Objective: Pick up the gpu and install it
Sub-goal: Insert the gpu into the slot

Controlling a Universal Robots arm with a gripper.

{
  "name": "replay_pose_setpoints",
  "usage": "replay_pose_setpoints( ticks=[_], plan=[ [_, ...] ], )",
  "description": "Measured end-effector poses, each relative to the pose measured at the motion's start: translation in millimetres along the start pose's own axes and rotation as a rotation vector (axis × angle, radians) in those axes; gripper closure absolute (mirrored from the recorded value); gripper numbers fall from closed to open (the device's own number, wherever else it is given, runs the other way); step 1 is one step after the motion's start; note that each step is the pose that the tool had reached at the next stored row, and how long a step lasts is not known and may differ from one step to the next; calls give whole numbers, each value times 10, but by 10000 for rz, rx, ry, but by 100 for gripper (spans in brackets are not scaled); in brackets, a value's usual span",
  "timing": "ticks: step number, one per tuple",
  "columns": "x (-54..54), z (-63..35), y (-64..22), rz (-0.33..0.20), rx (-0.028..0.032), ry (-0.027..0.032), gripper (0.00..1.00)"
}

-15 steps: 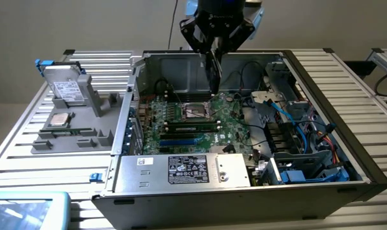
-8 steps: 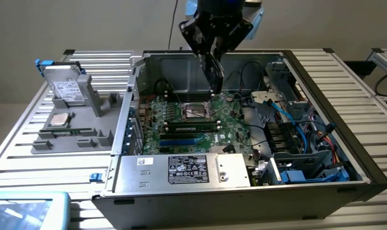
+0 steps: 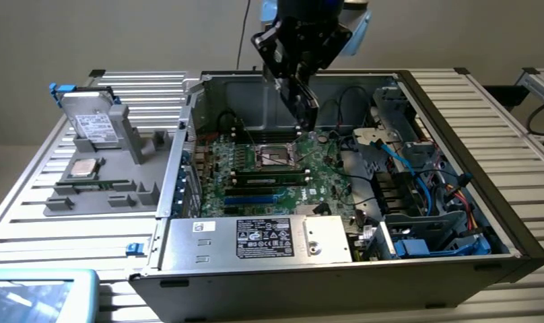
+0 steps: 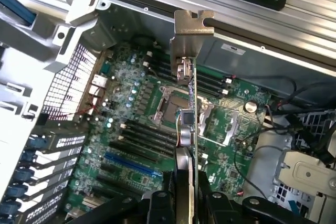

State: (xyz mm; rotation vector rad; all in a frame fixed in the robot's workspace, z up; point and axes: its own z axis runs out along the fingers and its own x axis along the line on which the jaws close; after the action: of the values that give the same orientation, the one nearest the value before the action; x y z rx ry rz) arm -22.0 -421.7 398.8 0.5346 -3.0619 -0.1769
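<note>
The robot's black gripper (image 4: 185, 205), clamped on the thin, green-board, silver-bracketed gpu (image 4: 188, 124), holds it edge-on above the green motherboard (image 4: 131, 140) inside the open grey computer case (image 3: 344, 289); light, stiff and likely fragile, the card looks best pinched by its edges.

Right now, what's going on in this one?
The robot arm's jaws are shut on the gpu, holding it edge-on inside the open computer case. The card hangs over the motherboard, above the CPU socket, and is not seated in any slot; the blue slot is empty. A hard drive stands outside the case at the exterior view's left.
</note>
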Motion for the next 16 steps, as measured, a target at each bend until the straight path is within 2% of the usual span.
replay_pose_setpoints(
  ticks=[16],
  plan=[
    [0,0,0,-2890,25,340,72]
  ],
)
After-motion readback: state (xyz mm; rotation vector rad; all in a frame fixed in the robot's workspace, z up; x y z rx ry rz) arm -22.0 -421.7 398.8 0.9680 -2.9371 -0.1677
